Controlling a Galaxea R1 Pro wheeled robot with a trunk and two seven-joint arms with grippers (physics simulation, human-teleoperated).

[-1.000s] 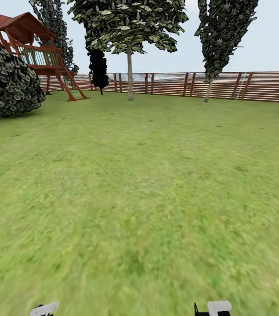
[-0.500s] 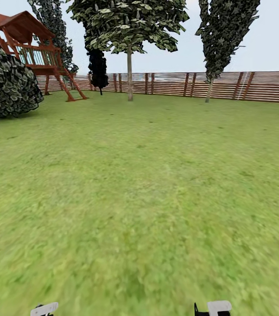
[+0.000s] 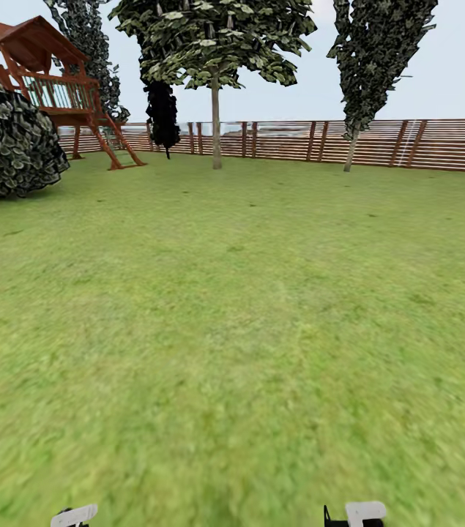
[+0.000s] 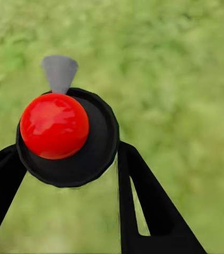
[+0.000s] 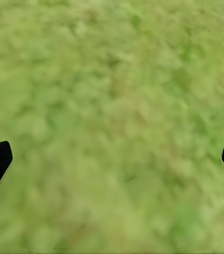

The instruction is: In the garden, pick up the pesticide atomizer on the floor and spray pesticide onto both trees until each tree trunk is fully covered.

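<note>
In the left wrist view my left gripper (image 4: 67, 159) is shut on the pesticide atomizer (image 4: 54, 127). It has a red ball top on a black round body, with a grey cone nozzle (image 4: 59, 71). Lawn lies beneath it. My right gripper (image 5: 112, 159) is open above the grass, holding nothing. In the head view, a tree (image 3: 216, 124) with a slim pale trunk and a green crown stands far ahead by the fence. A second tall tree (image 3: 350, 150) with a thin pale trunk stands to its right. The paved floor is out of view.
Wide green lawn (image 3: 232, 329) stretches ahead to a brown slat fence (image 3: 437, 144). A big round bush (image 3: 12, 139) and a red wooden play tower (image 3: 56, 88) stand at the far left. A near-black conifer (image 3: 162, 110) stands beside the first tree.
The whole head view has shifted a little: the bush slides left and the right-hand tree sits slightly right. Both arms keep their place in the picture.
</note>
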